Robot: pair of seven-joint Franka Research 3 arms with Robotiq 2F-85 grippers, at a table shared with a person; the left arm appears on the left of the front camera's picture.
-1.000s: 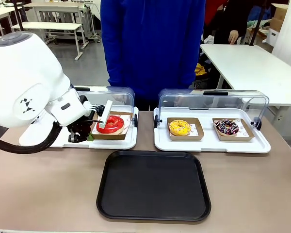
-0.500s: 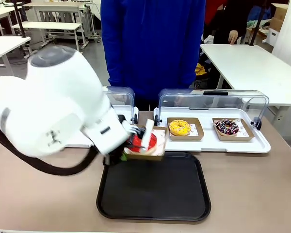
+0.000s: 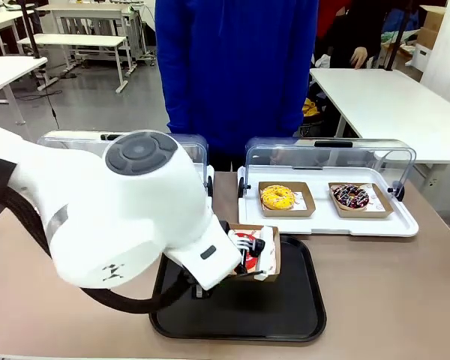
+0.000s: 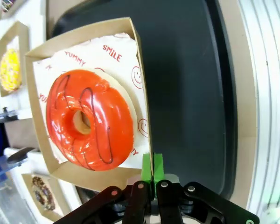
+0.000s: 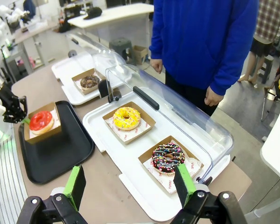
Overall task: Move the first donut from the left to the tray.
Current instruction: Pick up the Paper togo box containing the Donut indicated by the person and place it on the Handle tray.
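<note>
The left gripper (image 4: pixel 151 173) pinches the wall of the shallow brown cardboard tray holding the glossy red-glazed ring donut (image 4: pixel 89 126) above the large flat black plastic tray (image 3: pixel 285 307); the right gripper (image 5: pixel 130 183) hangs wide apart.

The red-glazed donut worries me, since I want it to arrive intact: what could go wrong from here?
1. The left gripper pinches only one wall of the small cardboard tray, so the tray could tilt and the red-glazed donut slide out.
2. In the front view the cardboard tray sits near the black tray's rim; released here, it might land partly on that rim.
3. The thin wall could slip from the green pads.
</note>
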